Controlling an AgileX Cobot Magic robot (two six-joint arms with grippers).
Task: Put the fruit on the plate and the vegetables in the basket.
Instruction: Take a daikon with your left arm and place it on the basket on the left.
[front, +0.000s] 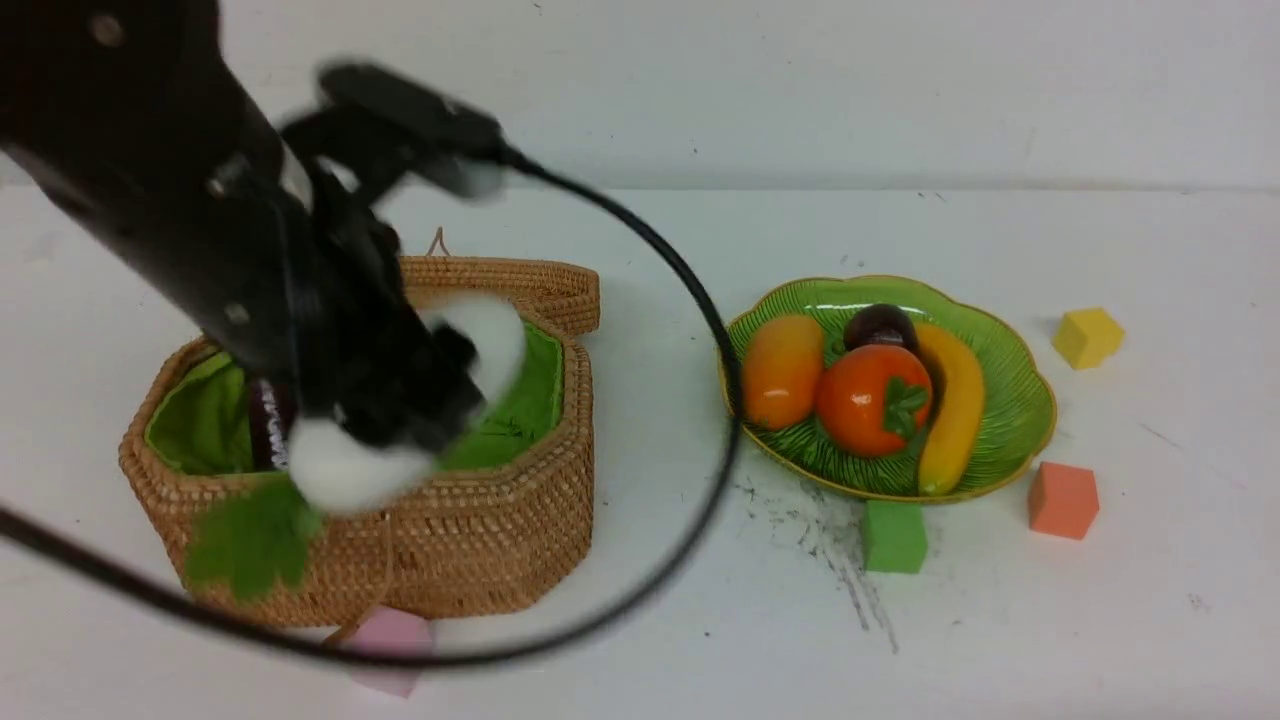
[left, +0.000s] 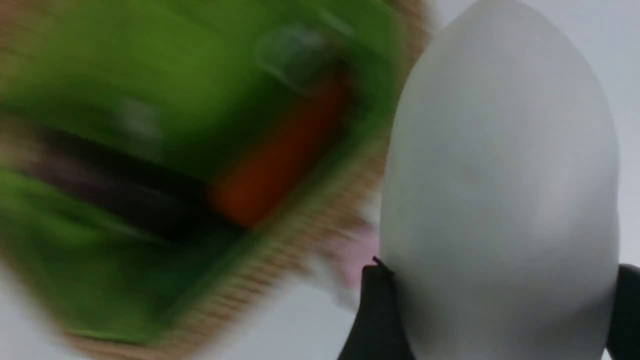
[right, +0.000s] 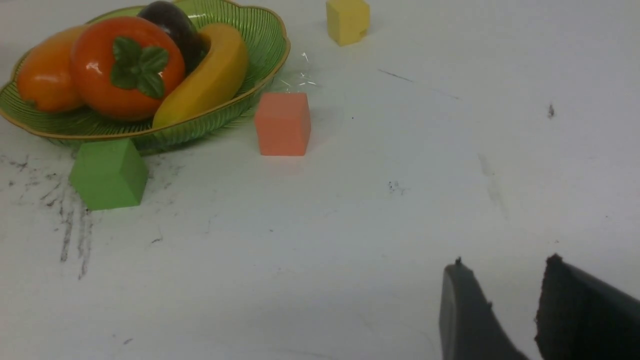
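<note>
Left arm (front: 190, 220) – bulky black casing, screws, thick black cable (front: 700, 300).

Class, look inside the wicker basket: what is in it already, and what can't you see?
Inside the basket, on its green lining, lie a dark purple eggplant and an orange carrot. The left gripper holds the white vegetable above it, and the arm covers the middle of the basket's floor.

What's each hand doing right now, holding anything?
Left hand: closed on the white vegetable, above the basket.
Right hand: part open, empty, over bare table.
</note>
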